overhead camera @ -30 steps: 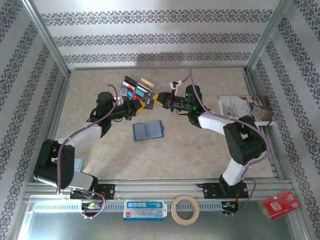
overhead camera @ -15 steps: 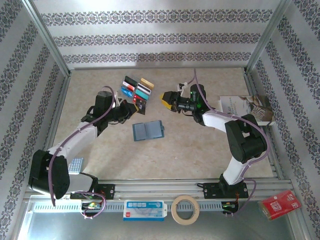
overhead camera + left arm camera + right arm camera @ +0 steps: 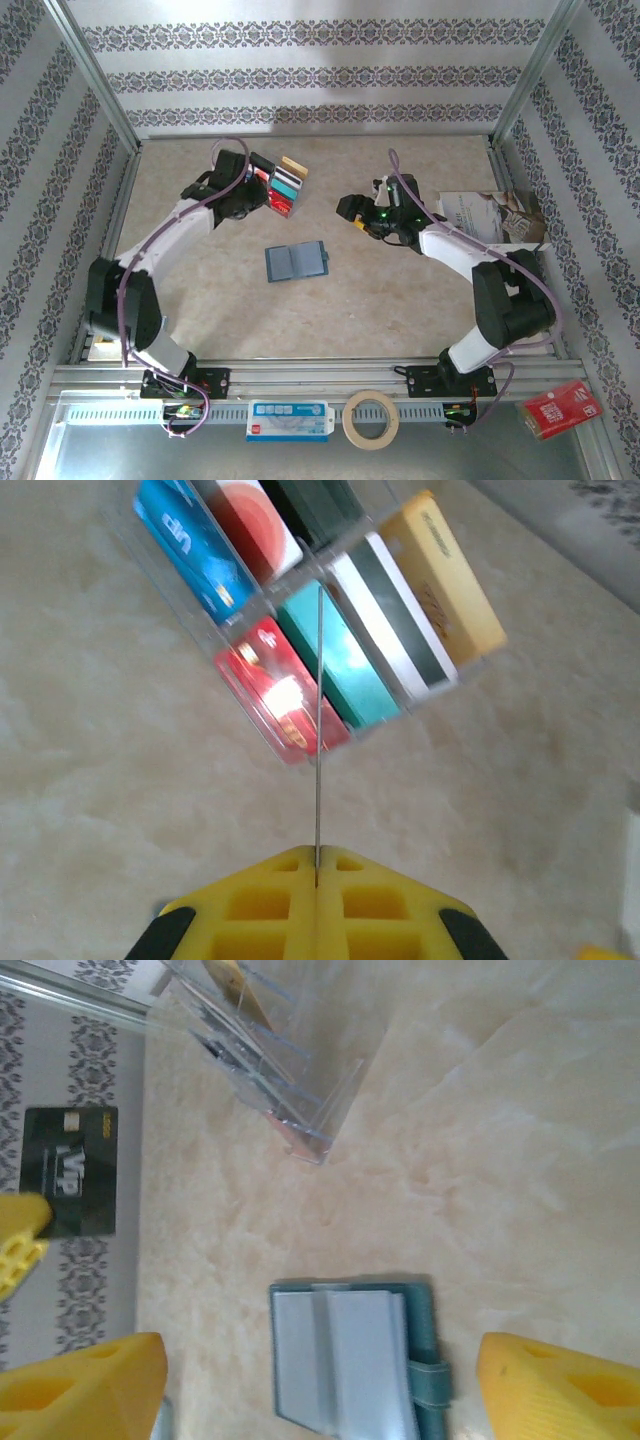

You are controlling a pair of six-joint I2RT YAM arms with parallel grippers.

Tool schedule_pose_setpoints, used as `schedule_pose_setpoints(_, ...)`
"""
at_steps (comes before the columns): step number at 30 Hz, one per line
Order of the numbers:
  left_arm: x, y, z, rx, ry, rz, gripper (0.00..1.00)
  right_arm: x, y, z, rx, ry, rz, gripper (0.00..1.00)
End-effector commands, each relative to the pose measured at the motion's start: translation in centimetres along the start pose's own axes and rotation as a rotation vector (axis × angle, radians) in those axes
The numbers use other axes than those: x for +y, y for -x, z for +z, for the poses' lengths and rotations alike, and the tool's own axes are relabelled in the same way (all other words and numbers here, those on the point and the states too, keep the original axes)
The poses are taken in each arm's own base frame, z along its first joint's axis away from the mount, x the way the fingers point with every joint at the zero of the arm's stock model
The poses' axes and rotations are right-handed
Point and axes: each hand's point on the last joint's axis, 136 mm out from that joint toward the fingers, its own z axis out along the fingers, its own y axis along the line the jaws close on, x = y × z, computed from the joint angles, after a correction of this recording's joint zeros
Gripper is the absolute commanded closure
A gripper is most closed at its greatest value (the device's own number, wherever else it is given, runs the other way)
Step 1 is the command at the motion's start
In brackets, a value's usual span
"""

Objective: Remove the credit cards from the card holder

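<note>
The wallet [image 3: 297,262] lies open mid-table, its blue slots apparently bare, and just beyond it the right gripper [image 3: 348,208] hangs with jaws spread, holding nothing. Farther back, the left gripper [image 3: 316,865] pinches a black card [image 3: 70,1170] by its edge above the clear rack [image 3: 300,1110], where other cards [image 3: 290,690] stand filed. The job looks nearly done; next, that card needs lining up with a free slot and lowering in.

The clear rectangular plastic card rack [image 3: 300,1100] is glinting glossy; the red rectangular plastic credit card [image 3: 275,685] in it is shining smooth. The black rectangular plastic credit card [image 3: 68,1170] is looking satin. The slate-blue rectangular card holder [image 3: 345,1360] is looking matt, the beige marbled tabletop [image 3: 500,1160] smooth.
</note>
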Motion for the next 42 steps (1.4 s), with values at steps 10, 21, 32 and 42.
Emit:
schedule_pose_setpoints(10, 1.7, 6.0, 2.3, -0.224, 0.463, -0.196, 1.00, -2.0, -0.7, -2.1, -0.026, -0.094, -0.094, 0.05)
schedule_pose_setpoints(21, 0.3, 8.3, 5.9, -0.287, 0.534, -0.338, 1.00, -1.5, -1.2, -3.7, -0.033, -0.081, -0.131, 0.03)
schedule_pose_setpoints(32, -1.0, 9.2, 9.5, -0.291, 0.459, -0.358, 1.00, -1.2, -1.4, -4.1, -0.036, -0.075, -0.123, 0.03)
schedule_pose_setpoints(42, -1.5, 10.0, 11.2, -0.327, 0.428, -0.319, 1.00, -1.3, -1.5, -4.1, -0.032, -0.073, -0.115, 0.03)
